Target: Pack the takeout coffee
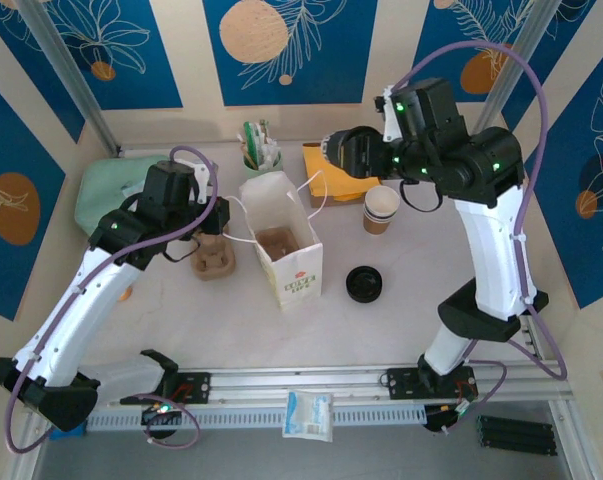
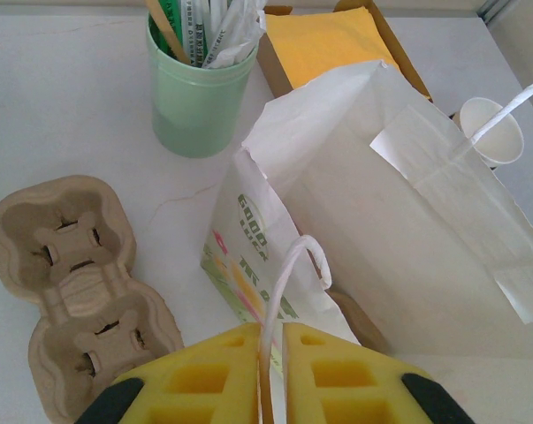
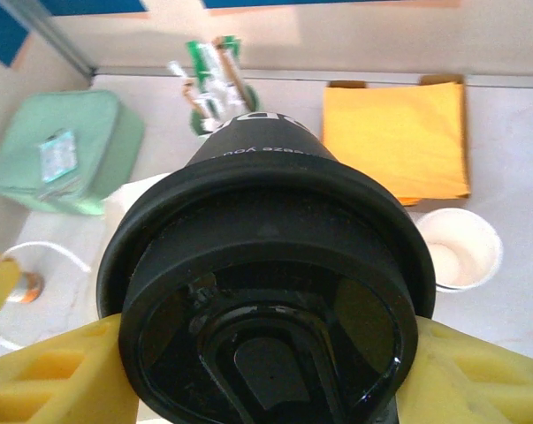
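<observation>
- Top external view: you are working over a pale, faintly veined table (image 1: 411, 310), boxed in by cream walls with blue panels (image 1: 331, 60) of white leaves and orange discs.
- An open white paper bag (image 1: 284, 245) stands at the centre. In the left wrist view you can read "GOOD" in green on its side; the line beneath is unclear.
- Your left gripper (image 2: 272, 334) is pinched narrow on the bag's white handle (image 2: 281, 284).
- Your right gripper (image 3: 266, 371) clamps a dark lidded cup (image 3: 266, 230), held clear of the table at the bag's far right. The white print on it is upside down and partly reads "YOU".
- A stack of empty paper cups, white over brown, stands on the table right of the bag, just beside the orange napkins (image 1: 331, 178).
- A pulp carrier (image 1: 213, 262) lies left of the bag, and a loose black lid (image 1: 363, 284) sits to its near right.
</observation>
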You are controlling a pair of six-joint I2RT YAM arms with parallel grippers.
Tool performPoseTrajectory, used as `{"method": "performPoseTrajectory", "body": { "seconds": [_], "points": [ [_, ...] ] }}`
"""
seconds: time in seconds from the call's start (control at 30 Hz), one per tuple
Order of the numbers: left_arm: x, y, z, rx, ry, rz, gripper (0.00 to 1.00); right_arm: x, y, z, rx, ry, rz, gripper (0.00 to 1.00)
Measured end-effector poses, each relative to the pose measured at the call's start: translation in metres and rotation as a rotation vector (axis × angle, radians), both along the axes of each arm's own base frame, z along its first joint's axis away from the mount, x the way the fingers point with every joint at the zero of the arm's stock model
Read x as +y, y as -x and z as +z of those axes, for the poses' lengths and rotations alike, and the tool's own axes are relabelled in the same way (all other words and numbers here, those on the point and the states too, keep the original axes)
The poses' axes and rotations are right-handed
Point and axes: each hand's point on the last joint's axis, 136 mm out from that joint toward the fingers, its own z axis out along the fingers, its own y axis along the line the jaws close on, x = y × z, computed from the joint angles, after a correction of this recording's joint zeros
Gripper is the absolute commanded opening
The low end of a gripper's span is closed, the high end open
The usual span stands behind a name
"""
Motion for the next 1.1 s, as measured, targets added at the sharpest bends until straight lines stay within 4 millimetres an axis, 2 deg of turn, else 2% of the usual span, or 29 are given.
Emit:
{"method": "performPoseTrajectory", "body": {
  "seconds": [0.27,0.43,0.6,0.73,0.87,1.1],
  "points": [
    [0.000,0.000,0.000,0.003,0.005,0.005,0.14,0.057,0.021,-0.008,0.036,-0.028,0.154,0.65],
    [0.000,0.000,-0.003,0.012,0.008,0.010,0.14,0.091,0.026,-0.031,0.100,-0.005,0.210,0.64],
    [-0.001,0.001,-0.006,0.019,0.012,0.005,0.14,0.117,0.028,-0.058,0.171,0.041,0.236,0.63],
    [-0.003,0.001,-0.009,0.024,0.017,-0.004,0.14,0.130,0.028,-0.080,0.228,0.087,0.243,0.63],
    [-0.005,0.001,-0.007,0.017,0.026,-0.008,0.14,0.135,0.029,-0.100,0.278,0.140,0.237,0.62],
    [-0.005,0.004,0.000,-0.009,0.045,-0.015,0.15,0.141,0.024,-0.119,0.299,0.197,0.210,0.62]
  ]
}}
